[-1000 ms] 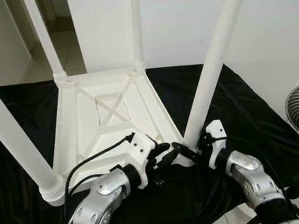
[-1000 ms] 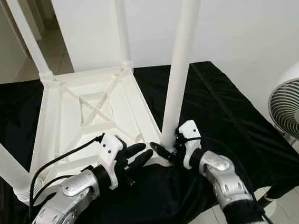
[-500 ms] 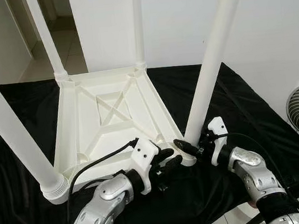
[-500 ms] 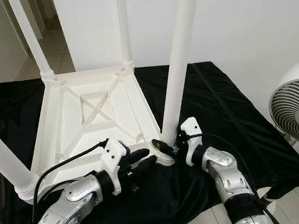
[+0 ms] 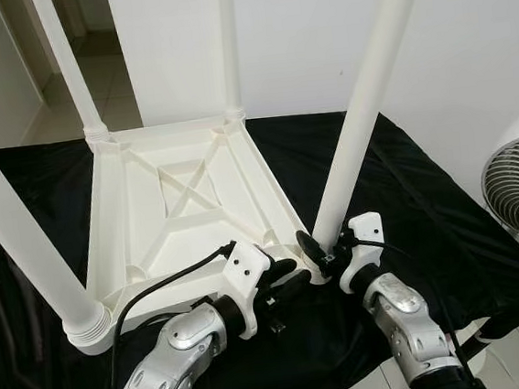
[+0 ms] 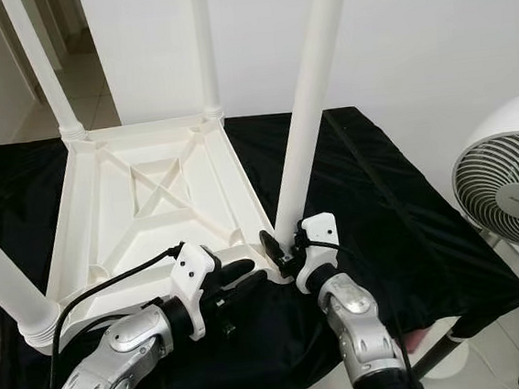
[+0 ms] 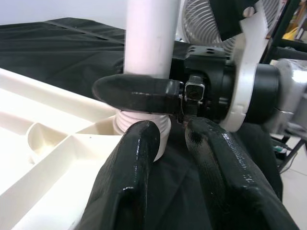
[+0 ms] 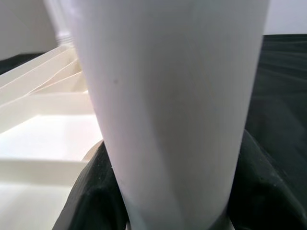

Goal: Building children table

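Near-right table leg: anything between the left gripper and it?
Yes. The right gripper is clamped around the base of the near-right leg, and one of its fingers crosses the leg's near side, right ahead of the left gripper.

- One white plastic table, lying upside down with its underside showing.
- Four white table legs standing up from its corners: the near right leg, the near left leg, the far left leg and the far right leg.
- One black cloth spread beneath the table.
- One white fan at the robot's right.
- Two silver robot arms, each ending in one gripper: the left gripper and the right gripper.
- Two black fingers on the left gripper, seen in the left wrist view.
- One black cable running along the left arm.
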You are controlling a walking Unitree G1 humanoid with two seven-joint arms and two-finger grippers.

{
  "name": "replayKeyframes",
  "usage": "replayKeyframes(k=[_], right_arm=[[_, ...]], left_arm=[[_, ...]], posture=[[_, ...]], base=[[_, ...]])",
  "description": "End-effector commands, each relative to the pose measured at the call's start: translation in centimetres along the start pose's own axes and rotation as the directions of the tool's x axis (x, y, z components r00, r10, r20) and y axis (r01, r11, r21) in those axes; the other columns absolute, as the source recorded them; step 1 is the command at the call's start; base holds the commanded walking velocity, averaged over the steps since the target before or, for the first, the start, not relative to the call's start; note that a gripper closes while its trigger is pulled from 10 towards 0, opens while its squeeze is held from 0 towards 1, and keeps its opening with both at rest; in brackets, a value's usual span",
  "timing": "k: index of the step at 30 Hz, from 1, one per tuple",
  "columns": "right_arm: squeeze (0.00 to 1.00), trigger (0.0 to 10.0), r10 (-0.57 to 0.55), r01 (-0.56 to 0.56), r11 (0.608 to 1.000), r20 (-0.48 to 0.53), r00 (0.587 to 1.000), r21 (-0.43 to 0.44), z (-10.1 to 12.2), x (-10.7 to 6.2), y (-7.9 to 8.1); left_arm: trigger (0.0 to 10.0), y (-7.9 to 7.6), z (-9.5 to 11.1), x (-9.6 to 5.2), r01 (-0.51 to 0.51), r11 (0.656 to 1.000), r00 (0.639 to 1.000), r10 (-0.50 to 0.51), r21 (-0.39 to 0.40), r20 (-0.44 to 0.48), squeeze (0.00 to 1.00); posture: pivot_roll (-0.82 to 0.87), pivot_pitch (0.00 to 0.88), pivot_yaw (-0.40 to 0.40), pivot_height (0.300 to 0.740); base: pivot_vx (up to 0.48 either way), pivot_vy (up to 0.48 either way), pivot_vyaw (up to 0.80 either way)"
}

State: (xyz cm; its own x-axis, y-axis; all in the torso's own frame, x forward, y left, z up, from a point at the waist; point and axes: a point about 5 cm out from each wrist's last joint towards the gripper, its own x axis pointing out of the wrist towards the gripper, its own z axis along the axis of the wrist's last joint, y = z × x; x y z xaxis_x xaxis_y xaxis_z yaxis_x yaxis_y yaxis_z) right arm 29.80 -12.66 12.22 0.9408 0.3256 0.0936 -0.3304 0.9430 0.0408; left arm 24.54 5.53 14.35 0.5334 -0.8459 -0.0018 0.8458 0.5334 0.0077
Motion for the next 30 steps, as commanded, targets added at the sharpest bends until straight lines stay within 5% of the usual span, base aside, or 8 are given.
replayKeyframes(k=[1, 10, 11, 12, 23, 28, 29, 30], right_arm=[[0.0, 10.0, -0.081, 0.082, 0.996, -0.007, 0.997, 0.046, -0.1, -0.1, -0.6], [0.0, 10.0, -0.32, 0.321, 0.947, -0.033, 0.947, 0.03, -0.1, 0.2, 0.2], [0.24, 10.0, -0.313, 0.313, 0.948, -0.018, 0.95, 0.063, 0.2, 0.3, 0.4], [1.0, 10.0, -0.306, 0.306, 0.95, -0.012, 0.952, 0.066, 0.3, 0.3, 0.3], [1.0, 10.0, -0.07, 0.067, 0.995, 0.031, 0.997, 0.07, 1.4, 0.2, 0.0], [0.69, 10.0, 0.012, -0.014, 0.999, 0.028, 1.0, 0.05, 1.8, -0.1, -0.8], [0.0, 10.0, 0.09, -0.09, 0.996, 0.026, 0.996, 0.024, 2.0, -0.3, -1.2], [0.0, 10.0, 0.09, -0.09, 0.996, 0.026, 0.996, 0.024, 2.0, -0.3, -1.2]], left_arm=[[10.0, -0.4, 0.2, -0.1, 0.074, 0.997, 0.997, -0.074, 0.016, 0.007, 0.0], [10.0, -0.5, 0.3, 0.0, 0.068, 0.998, 0.998, -0.068, 0.013, 0.015, 0.0], [10.0, -0.6, 0.4, 0.1, 0.067, 0.998, 0.997, -0.068, 0.01, 0.022, 0.0], [10.0, -0.7, 0.5, 0.1, 0.068, 0.998, 0.997, -0.068, 0.009, 0.025, 0.0], [10.0, -0.6, 0.4, -0.2, 0.057, 0.998, 0.998, -0.057, 0.011, 0.022, 0.0], [10.0, -0.6, 0.3, -0.3, 0.055, 0.998, 0.998, -0.055, 0.017, 0.015, 0.0], [10.0, -0.6, 0.3, -0.3, 0.055, 0.998, 0.998, -0.055, 0.016, 0.015, 0.0], [10.0, -0.6, 0.3, -0.3, 0.055, 0.998, 0.998, -0.055, 0.016, 0.015, 0.0]], posture=[[-0.02, 0.035, -0.012, 0.74], [-0.01, 0.032, -0.017, 0.74], [-0.01, 0.031, -0.018, 0.74], [-0.01, 0.03, -0.02, 0.74], [0.0, 0.02, -0.027, 0.74], [0.0, 0.018, -0.028, 0.74], [0.0, 0.012, -0.025, 0.74], [0.0, 0.012, -0.025, 0.74]], base=[[0.0, 0.0, 0.0], [0.0, 0.0, 0.0], [0.0, 0.0, 0.0], [0.0, 0.0, 0.0], [0.0, 0.0, 0.0], [0.0, 0.0, 0.0], [0.0, 0.0, 0.0], [0.0, 0.0, 0.0]])
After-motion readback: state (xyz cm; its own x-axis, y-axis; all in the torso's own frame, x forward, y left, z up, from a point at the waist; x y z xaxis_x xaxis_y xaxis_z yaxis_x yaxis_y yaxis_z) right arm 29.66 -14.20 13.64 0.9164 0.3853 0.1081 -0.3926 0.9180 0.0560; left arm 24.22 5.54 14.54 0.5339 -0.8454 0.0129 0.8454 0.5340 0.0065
